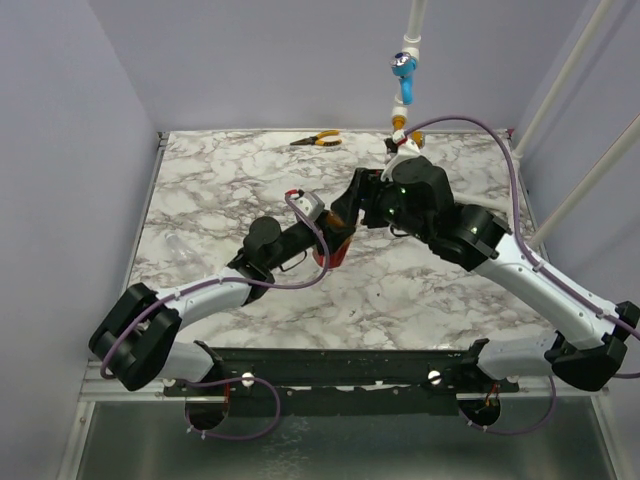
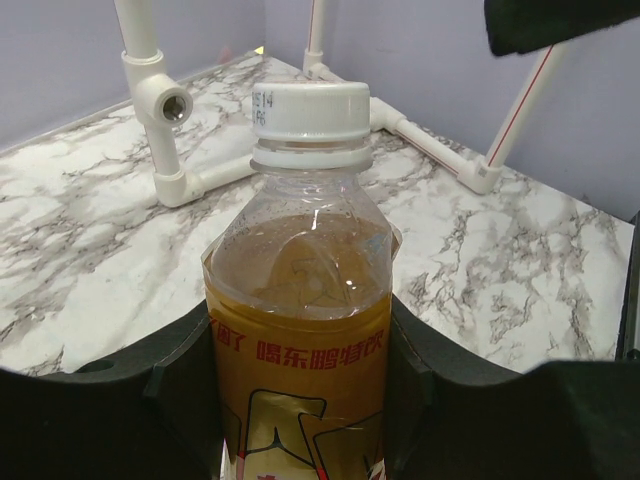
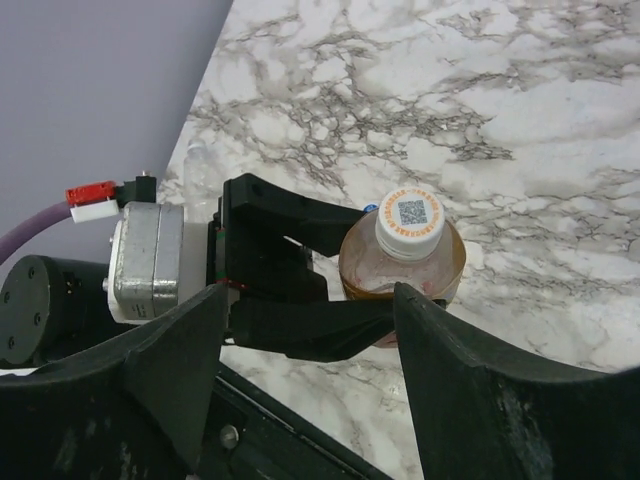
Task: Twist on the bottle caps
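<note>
The left gripper (image 2: 300, 400) is clenched on the body of the bottle (image 2: 300, 290) and holds it upright near the middle of the table (image 2: 80, 230). A white cap (image 2: 310, 110) sits on the neck; how tight it is, I cannot tell. The right gripper (image 3: 310, 298) hovers above it with jaws apart, so the tightening is probably not finished.

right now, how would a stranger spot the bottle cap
On the marble table, the left gripper near the middle clamps a clear bottle of amber drink. The cap tops its neck: white, ribbed, with a square code printed on top, unlike the plain white pipe fittings behind.
</note>
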You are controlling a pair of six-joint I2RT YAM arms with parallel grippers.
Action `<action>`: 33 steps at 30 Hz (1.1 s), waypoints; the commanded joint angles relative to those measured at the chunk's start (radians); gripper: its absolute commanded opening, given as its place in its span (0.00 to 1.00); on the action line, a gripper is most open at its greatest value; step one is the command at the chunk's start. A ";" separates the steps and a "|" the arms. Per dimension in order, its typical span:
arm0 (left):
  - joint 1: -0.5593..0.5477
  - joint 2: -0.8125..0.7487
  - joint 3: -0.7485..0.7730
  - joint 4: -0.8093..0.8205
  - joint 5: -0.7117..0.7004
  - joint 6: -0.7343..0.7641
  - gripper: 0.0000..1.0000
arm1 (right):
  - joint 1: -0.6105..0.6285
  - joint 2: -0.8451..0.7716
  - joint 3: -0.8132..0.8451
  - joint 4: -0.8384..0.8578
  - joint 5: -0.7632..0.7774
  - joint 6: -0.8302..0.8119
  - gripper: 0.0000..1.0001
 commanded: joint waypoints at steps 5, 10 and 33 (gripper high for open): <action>0.005 -0.091 0.024 -0.091 0.029 0.010 0.23 | -0.116 0.064 0.055 -0.060 -0.036 -0.054 0.73; 0.005 -0.126 0.016 -0.130 0.062 0.009 0.23 | -0.137 0.073 0.053 0.035 -0.141 -0.148 0.72; 0.007 -0.147 0.089 -0.200 0.254 -0.022 0.23 | -0.144 -0.100 -0.130 0.130 -0.387 -0.256 0.62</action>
